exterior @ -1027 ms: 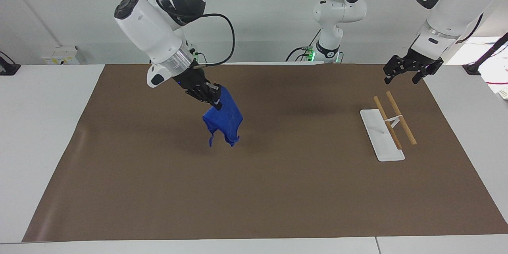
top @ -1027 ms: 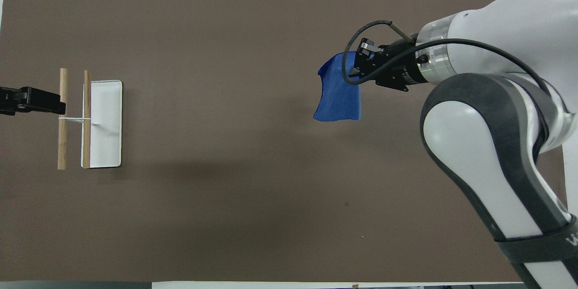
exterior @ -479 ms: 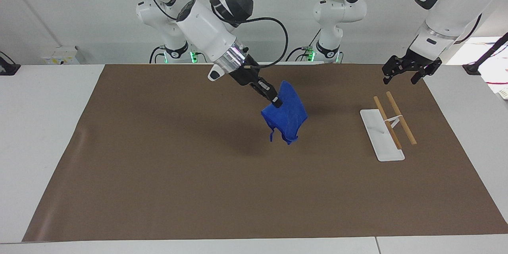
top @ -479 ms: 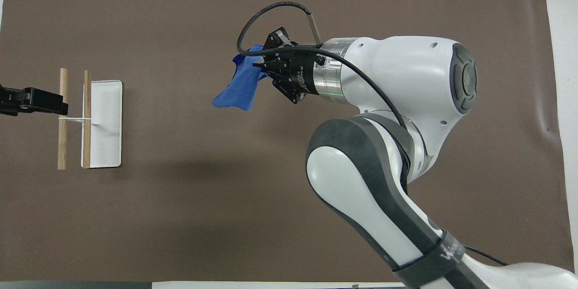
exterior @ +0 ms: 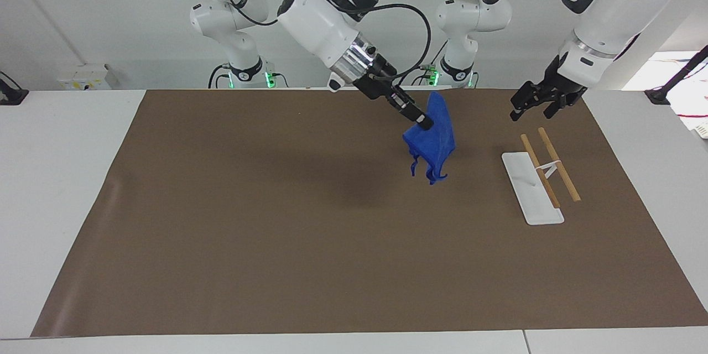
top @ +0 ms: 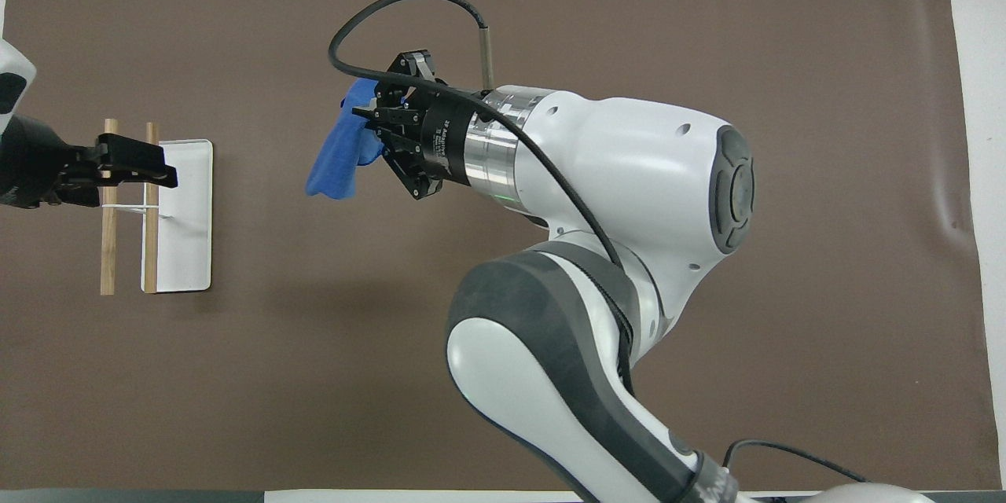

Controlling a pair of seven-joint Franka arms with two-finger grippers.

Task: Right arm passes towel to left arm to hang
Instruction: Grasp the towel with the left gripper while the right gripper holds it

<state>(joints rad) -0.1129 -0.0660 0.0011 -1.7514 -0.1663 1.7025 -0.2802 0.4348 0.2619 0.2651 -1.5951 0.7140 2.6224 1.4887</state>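
Note:
My right gripper (exterior: 425, 121) is shut on the blue towel (exterior: 433, 138) and holds it in the air over the brown mat; the towel hangs down crumpled from the fingers. In the overhead view the right gripper (top: 369, 116) and the towel (top: 339, 152) show between the mat's middle and the rack. My left gripper (exterior: 534, 104) is open and empty, up in the air over the rack; in the overhead view the left gripper (top: 161, 171) lies over the rack's wooden bars.
A rack with a white base (exterior: 531, 188) and two wooden bars (exterior: 558, 164) stands on the brown mat (exterior: 276, 232) toward the left arm's end of the table; the base (top: 185, 214) and the bars (top: 109, 236) also show from overhead.
My right gripper has carried the towel from the right arm's end toward the rack. My left gripper has moved a little toward the towel, over the rack.

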